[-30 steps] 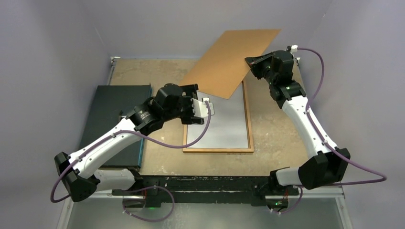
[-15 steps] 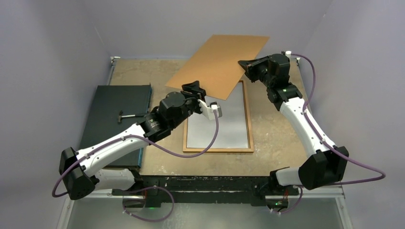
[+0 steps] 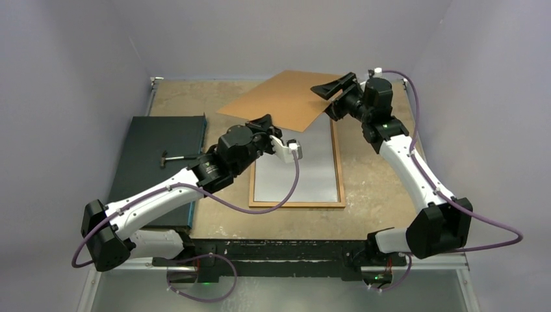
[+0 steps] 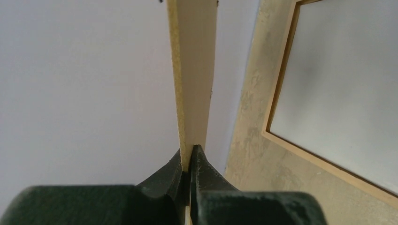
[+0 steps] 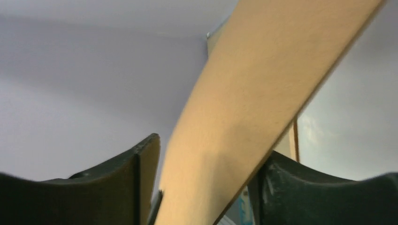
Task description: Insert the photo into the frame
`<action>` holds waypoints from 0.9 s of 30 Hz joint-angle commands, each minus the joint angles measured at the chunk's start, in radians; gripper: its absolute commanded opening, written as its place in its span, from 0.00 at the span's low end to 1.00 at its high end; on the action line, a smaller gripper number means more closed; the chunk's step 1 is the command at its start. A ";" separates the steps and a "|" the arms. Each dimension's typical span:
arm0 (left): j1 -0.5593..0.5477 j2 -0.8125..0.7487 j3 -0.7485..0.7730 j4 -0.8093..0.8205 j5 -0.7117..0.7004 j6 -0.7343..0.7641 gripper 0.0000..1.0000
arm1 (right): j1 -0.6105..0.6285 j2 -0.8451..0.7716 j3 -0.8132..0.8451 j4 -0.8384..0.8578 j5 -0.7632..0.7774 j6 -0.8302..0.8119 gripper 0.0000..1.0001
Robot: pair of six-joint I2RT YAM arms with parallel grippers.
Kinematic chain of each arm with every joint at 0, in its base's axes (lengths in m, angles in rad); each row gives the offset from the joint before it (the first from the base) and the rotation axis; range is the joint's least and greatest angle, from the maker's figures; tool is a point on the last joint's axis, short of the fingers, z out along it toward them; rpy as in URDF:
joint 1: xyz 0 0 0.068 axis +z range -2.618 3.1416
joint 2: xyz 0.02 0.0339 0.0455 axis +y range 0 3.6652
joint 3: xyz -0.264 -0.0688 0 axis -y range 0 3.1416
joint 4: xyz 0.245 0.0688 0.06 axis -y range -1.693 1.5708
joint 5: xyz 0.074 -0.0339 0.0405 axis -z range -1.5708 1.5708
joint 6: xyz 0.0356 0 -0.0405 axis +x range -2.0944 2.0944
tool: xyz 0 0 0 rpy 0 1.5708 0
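Soft even light, faint shadows, wrist views blurred up close

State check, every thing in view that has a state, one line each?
board: off the table, tilted, over the frame's far end
left gripper: shut on the board's near edge
right gripper: open, jaws either side of the board's right edge
frame: flat on the table
box: flat on the table, left side
tool: lying on the box
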 commanded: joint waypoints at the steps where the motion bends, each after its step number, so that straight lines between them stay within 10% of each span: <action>1: 0.001 -0.076 -0.015 0.130 -0.003 0.084 0.00 | -0.013 -0.007 0.063 -0.033 -0.249 -0.306 0.77; 4: 0.017 -0.103 -0.016 0.102 0.026 0.095 0.00 | -0.039 -0.013 0.062 -0.053 -0.396 -0.486 0.99; 14: 0.080 -0.155 0.031 0.012 0.079 0.092 0.00 | -0.117 -0.174 -0.040 -0.156 -0.417 -1.349 0.99; 27: 0.090 -0.192 0.039 -0.087 0.109 0.084 0.00 | 0.058 -0.270 -0.126 -0.221 -0.253 -2.034 0.98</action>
